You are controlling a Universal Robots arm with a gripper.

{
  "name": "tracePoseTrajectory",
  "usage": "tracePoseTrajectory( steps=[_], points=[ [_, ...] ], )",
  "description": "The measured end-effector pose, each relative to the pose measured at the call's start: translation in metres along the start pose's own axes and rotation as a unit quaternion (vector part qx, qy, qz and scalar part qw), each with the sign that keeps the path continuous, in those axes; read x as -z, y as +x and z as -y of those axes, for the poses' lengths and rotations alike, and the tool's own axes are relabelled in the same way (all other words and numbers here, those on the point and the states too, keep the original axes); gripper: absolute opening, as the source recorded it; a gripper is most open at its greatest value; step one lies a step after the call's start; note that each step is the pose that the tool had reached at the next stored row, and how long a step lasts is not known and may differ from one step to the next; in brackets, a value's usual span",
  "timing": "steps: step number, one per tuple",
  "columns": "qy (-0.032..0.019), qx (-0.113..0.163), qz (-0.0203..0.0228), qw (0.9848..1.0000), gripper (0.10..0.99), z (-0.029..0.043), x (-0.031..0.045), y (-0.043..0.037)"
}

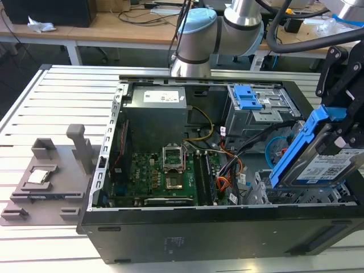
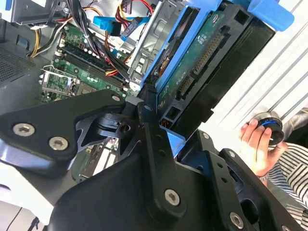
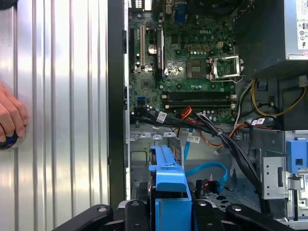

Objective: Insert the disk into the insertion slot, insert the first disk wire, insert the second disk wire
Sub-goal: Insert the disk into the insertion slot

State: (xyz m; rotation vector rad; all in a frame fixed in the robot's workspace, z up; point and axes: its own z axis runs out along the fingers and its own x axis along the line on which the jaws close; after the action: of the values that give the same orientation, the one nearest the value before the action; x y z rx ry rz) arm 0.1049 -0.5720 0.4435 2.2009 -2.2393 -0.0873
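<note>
Clamping the disk (image 1: 318,165) by its blue carrier, the gripper's (image 1: 341,116) jaws hold it tilted above the insertion slot (image 1: 266,192) at the computer case's (image 1: 199,230) corner. The second disk wire (image 3: 211,168), the first disk wire (image 3: 207,141) and black cables (image 3: 233,144) crowd beside the slot. A person's hand (image 3: 10,118) rests on the table (image 3: 62,96).

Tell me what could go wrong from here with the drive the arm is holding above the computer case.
The drive hangs tilted in the gripper above the bay; lowered at that angle, it might catch on the metal edge. The light-blue cable and the red and orange wires lie close to the bay and could get pinched. A person's hand rests beside the case, near where the gripper works.
</note>
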Motion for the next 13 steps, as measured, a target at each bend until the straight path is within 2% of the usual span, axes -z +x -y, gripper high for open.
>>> tracePoseTrajectory(
  steps=[7,9,13],
  points=[
    [0.0,0.0,0.0,1.0,0.365,-0.0017,-0.0019,-0.0024],
    [0.0,0.0,0.0,1.0,0.365,-0.0062,-0.0022,-0.0059],
    [0.0,0.001,0.0,1.0,0.365,-0.0064,-0.0032,-0.0151]
  ],
)
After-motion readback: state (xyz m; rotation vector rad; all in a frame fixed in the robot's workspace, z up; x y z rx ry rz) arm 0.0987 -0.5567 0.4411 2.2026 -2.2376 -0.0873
